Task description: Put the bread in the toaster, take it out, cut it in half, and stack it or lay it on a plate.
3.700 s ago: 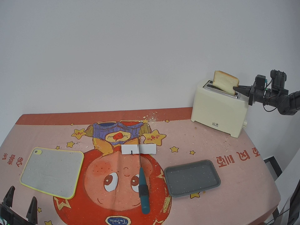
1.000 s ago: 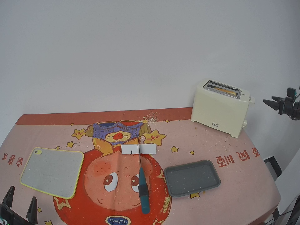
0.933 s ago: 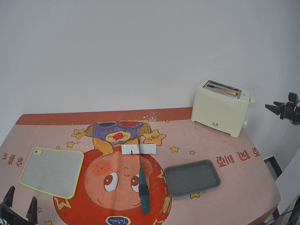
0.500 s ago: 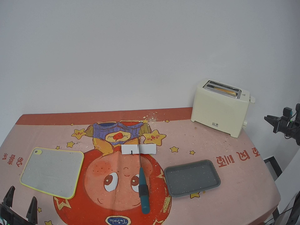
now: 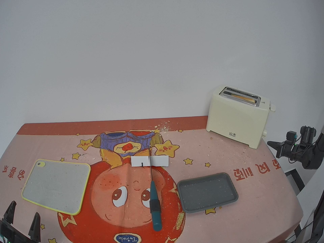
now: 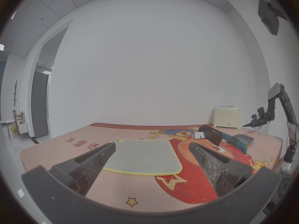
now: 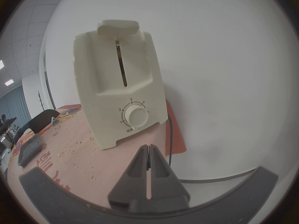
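Bread (image 5: 245,99), perhaps most of it, hidden inside toaster (image 5: 236,118) slot

Right arm (image 5: 308,150) out at far right, roughly level. Right gripper (image 5: 271,143) points toward robot's left, fingers pressed together, empty. Left gripper (image 5: 22,217) low at near left, fingers spread wide, empty.

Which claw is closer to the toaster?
The right claw: it hangs just beside the dial end of the toaster. The left claw is far off, near the cutting board.
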Motion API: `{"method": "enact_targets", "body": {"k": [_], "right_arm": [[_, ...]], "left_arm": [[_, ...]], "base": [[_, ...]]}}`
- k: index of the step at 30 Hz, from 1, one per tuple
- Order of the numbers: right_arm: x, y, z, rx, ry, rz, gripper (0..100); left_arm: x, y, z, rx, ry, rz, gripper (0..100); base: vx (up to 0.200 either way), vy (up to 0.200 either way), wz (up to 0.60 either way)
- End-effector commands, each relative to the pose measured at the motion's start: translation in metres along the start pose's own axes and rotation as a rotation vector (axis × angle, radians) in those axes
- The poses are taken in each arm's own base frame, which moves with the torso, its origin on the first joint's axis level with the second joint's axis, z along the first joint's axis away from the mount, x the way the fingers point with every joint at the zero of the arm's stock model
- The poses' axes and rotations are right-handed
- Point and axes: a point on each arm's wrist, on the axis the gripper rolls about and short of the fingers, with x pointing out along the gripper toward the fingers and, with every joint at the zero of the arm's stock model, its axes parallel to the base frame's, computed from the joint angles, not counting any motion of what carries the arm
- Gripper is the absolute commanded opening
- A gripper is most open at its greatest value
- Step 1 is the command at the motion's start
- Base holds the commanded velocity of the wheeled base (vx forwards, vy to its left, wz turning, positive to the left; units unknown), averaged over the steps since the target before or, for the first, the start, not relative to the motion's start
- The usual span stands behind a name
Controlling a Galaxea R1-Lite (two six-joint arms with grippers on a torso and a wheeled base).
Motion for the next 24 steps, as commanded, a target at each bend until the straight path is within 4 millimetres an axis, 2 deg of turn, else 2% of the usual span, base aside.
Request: {"method": "enact_targets", "body": {"k": [1,16,24], "right_arm": [[0.006,0.003,-0.003,0.0,0.01,0.016,0],[0.006,0.007,0.019,-0.024,-0.043,0.019,0],[0.008,0.007,0.02,-0.02,-0.044,0.024,0]], "left_arm": [[0.001,0.0,-0.005,0.0,0.009,0.001,100],[0.001,0.0,-0.005,0.0,0.011,0.003,100],[0.001,0.0,-0.005,0.0,0.009,0.002,100]], "base": [[0.0,0.0,0.0],[0.0,0.0,0.0],[0.0,0.0,0.0]]}}
